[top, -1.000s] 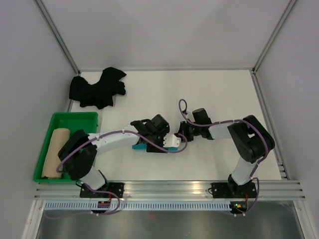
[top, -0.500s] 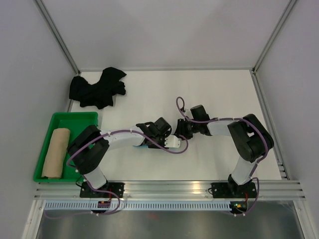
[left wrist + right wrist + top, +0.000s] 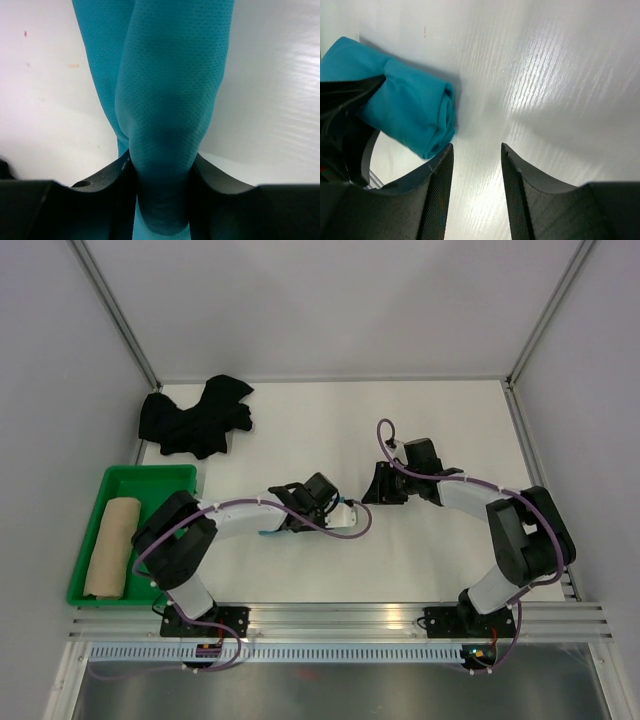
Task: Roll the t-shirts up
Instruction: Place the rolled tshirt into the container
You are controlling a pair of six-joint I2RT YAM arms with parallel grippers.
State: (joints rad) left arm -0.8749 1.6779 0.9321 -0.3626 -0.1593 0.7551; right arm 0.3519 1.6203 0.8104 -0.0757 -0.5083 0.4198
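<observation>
"So, where is the teal t-shirt [image 3: 170,125] found?"

"It is seen rolled into a tight bundle near the middle of the desk [image 3: 440,420], towards its near edge. Its middle is pinched between the left arm's fingers [image 3: 112,192], which are clenched on the cloth from both sides. The rest of the roll is stretched away from them over the white surface. From above, most of it is hidden under that arm."

"Is it rested on the desk or lifted?"

"That cannot be told. Only a shadow is shown right beside it in the right wrist view."

"And how are the right arm's fingers [image 3: 437,200] held?"

"They are spread apart, with nothing gripped, and bare desk is seen between them. One end of the roll, where the wound layers are shown, is placed close to one of them but outside the gap."

"What is seen of the other shirts?"

"The black t-shirt [image 3: 195,418] is left crumpled and unrolled at the far left corner of the desk. The beige t-shirt [image 3: 108,547] is laid as a roll, lengthwise, inside the green tray [image 3: 150,476] at the near left. Both are kept well apart from either pair of fingers."
</observation>
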